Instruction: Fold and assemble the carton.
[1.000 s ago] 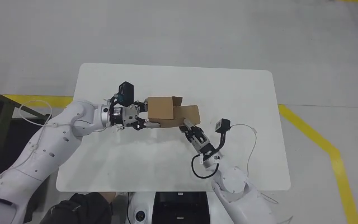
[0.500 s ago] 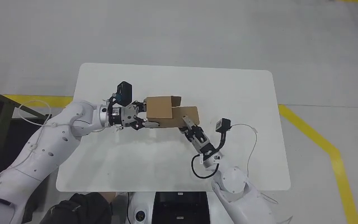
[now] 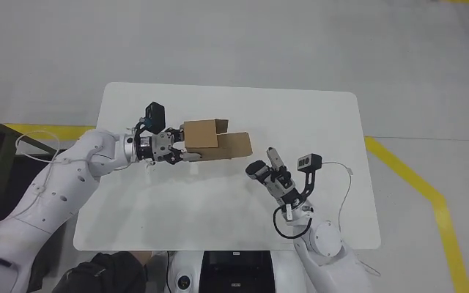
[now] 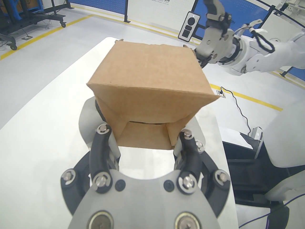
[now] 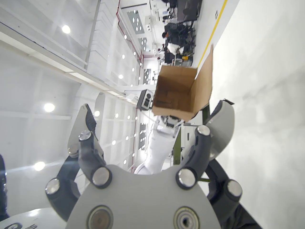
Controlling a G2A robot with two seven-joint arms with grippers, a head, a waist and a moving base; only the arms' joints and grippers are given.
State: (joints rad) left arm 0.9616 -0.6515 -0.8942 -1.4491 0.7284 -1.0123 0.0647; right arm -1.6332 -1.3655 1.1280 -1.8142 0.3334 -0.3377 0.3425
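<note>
The white table (image 3: 322,117) takes up the middle of the top view. The carton (image 3: 209,139) lies over it just left of the frame's centre, with its long axis running left to right across the picture. Its underside is clear of the table.

The carton is already squared up into a box shape. In the right wrist view its near end gapes open, the brown inside shows, and one long flap (image 5: 206,77) stands straight out from an edge. The far end, seen deep inside, looks at least partly folded in.

The left gripper (image 3: 178,146) is at the carton's left end in the top view. Its fingers (image 4: 102,134) are pressed against either side of that end, so it is holding the box. The right gripper (image 3: 262,162) sits lower right of the carton, apart from it, with its fingers spread wide and nothing between them.

By my reading the task is about halfway done. The body is formed and one end is tucked. The open end facing the right gripper has yet to have its flaps folded in and closed.
</note>
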